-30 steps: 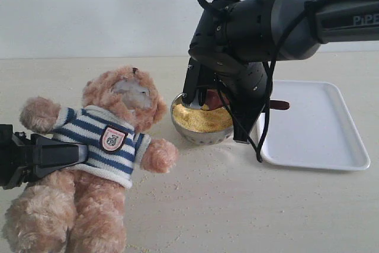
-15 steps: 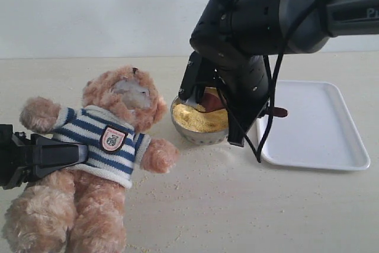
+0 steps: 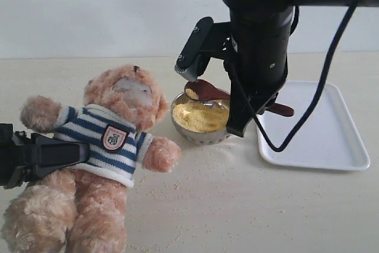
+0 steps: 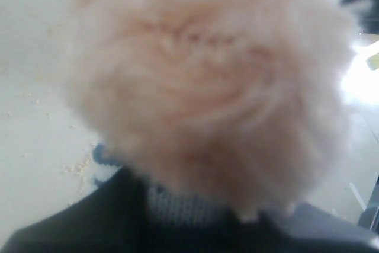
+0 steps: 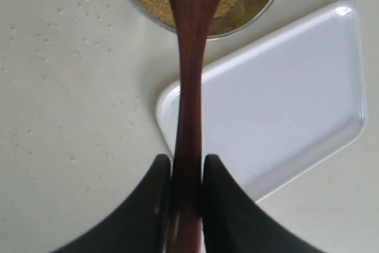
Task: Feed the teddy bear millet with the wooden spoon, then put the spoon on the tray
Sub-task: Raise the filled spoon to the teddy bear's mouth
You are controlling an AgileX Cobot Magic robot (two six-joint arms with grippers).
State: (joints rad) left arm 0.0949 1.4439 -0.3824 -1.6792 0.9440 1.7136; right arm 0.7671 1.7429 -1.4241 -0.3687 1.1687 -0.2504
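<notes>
The teddy bear [image 3: 118, 125] is held upright at the left. My left gripper [image 3: 74, 151] is shut on its striped side; the left wrist view is filled with blurred fur [image 4: 207, 81] above the dark fingers [image 4: 89, 223]. My right gripper [image 5: 187, 167] is shut on the handle of the wooden spoon [image 5: 189, 57]. The spoon [image 3: 204, 90] hangs just above the steel bowl [image 3: 180, 127] of millet [image 3: 198, 118], with a few grains in its bowl. Its handle end [image 3: 283, 110] points over the white tray [image 3: 320, 134].
Stray grains lie scattered on the beige table [image 3: 237, 205] around the bear and the bowl. The right arm [image 3: 260, 39] stands tall over the bowl and the tray's left edge. The tray [image 5: 278, 99] holds nothing.
The right arm has risen and turned upright, lifting the spoon's bowl out of the millet to just above the steel bowl. The left gripper and the bear have not moved.
</notes>
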